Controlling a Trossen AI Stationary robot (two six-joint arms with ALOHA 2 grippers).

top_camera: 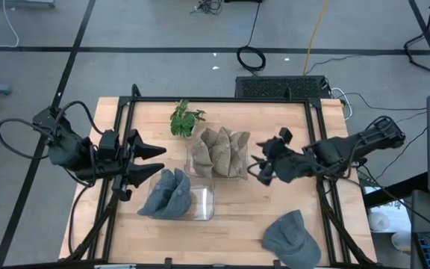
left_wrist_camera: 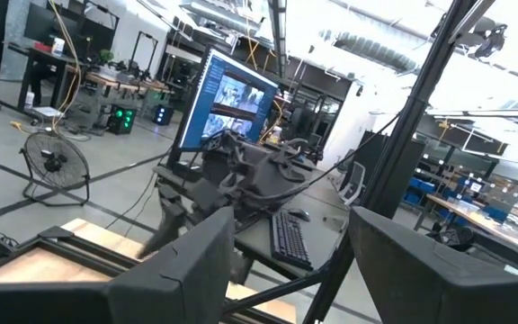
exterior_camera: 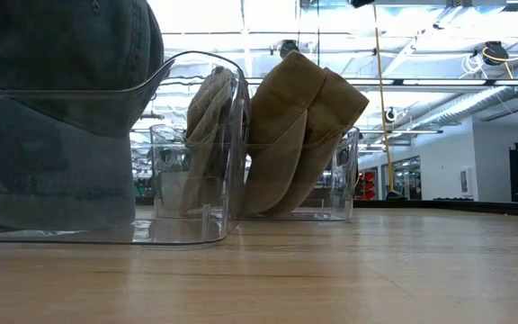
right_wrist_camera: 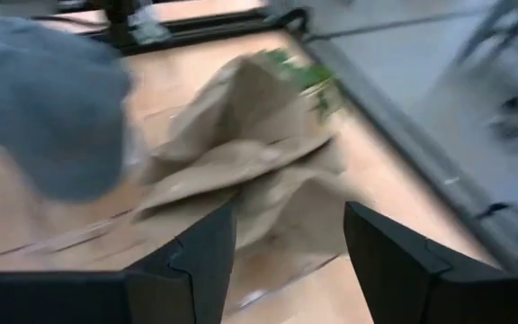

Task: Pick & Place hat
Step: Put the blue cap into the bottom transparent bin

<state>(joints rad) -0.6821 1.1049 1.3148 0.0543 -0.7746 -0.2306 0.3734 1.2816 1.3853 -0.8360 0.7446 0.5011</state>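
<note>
Clear bin [top_camera: 204, 211] holding blue-grey hats [top_camera: 167, 194], second bin [top_camera: 189, 158] holding tan hats [top_camera: 220, 152], both hands open, empty

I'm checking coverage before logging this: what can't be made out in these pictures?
- Loose grey hat: unseen in low view.
- Both grippers: absent from low view.
- Plant: blurred in right wrist view.
- Bins: outside left wrist view, which faces the room.
- Grey hats: cropped by low view's edge.

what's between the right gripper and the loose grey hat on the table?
Nothing. In the high view, the stretch from the right gripper, open and empty, to the grey hat near the table's front edge is bare wood.
</note>
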